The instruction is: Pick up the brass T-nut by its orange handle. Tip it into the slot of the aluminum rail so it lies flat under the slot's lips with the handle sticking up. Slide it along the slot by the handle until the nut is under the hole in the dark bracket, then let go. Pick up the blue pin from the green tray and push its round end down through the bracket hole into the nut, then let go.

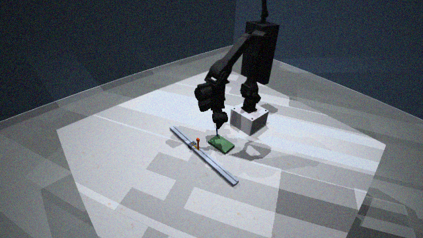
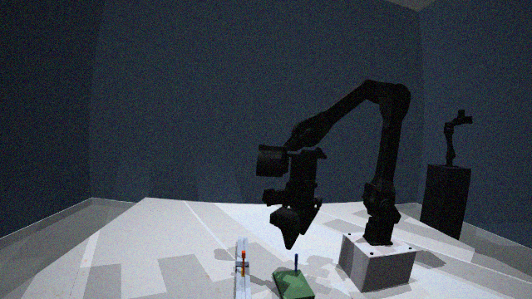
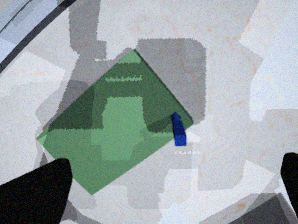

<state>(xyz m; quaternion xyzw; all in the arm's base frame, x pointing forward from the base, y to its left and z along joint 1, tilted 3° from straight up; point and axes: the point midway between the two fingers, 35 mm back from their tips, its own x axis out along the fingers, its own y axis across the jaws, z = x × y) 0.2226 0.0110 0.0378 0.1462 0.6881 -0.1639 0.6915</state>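
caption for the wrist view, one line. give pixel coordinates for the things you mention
The open hand (image 3: 180,169) above a green tray (image 3: 122,127) with a blue pin (image 3: 179,131) standing near one corner

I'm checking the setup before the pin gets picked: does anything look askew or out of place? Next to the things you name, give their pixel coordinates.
Nothing stands out. The pin (image 1: 217,131) (image 2: 296,263) (image 3: 179,131) stands upright at the tray (image 1: 222,144) (image 2: 293,285) (image 3: 120,130), and the orange handle (image 1: 197,142) (image 2: 243,257) sticks up from the rail (image 1: 216,164) (image 2: 243,288) (image 3: 20,27) beside the bracket (image 1: 192,144) (image 2: 242,264).
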